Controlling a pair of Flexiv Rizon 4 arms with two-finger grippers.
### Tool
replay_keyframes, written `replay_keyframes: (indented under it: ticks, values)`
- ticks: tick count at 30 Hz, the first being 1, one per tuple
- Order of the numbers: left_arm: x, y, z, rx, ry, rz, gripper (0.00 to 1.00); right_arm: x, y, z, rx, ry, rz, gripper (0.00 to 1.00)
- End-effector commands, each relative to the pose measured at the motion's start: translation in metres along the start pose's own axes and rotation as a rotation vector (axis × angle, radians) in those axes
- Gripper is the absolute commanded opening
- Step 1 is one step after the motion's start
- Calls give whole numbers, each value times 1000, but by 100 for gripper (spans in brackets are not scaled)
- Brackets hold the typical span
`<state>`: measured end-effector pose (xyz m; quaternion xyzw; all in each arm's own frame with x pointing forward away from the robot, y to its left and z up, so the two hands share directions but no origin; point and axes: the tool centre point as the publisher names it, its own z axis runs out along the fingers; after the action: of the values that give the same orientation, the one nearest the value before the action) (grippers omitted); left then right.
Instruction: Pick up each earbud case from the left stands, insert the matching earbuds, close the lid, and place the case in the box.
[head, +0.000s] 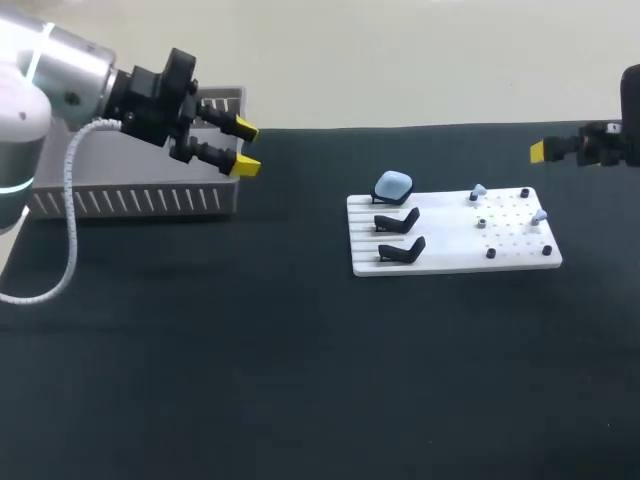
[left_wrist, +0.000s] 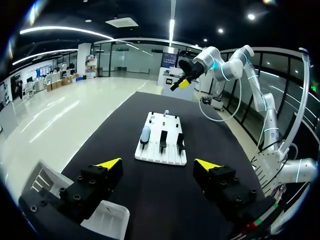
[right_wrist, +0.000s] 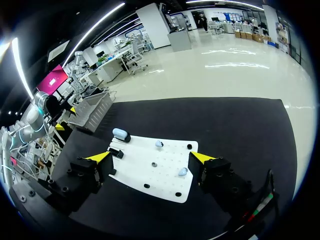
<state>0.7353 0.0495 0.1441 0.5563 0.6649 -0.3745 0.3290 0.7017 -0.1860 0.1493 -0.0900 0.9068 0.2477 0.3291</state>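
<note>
Head view: earbud case (head: 393, 184) on stand (head: 383, 201), long axis left-right.

The table (head: 250, 380) has a dark matt surface (perhaps cloth). The white board (head: 450, 258) looks like smooth matt plastic, the black stands (head: 398, 222) also matt. The pale blue earbud case (head: 393, 184) is smooth, slightly glossy. The grey box (head: 130, 203) seems ribbed plastic.

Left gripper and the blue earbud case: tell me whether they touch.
Apart. The head view shows the left gripper by the box, with bare black table between it and the blue earbud case.
</note>
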Motion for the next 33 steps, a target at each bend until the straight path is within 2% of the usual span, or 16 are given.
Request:
replay_keyframes:
  ticks: [1,4,11,17,22,33]
  values:
    - [-5,8,21,28,-11,24,100,0,0,0,1,0,-1,100]
    - [-11,13,32,53,-34,66,100,0,0,0,1,0,-1,100]
    - [-19,26,59,130,-4,122,100,0,0,0,1,0,-1,100]
    - [-21,32,77,164,0,122,100,0,0,0,1,0,-1,100]
    - [-16,33,92,166,24,123,100,0,0,0,1,0,-1,100]
    - [-4,23,116,168,-15,112,100,0,0,0,1,0,-1,100]
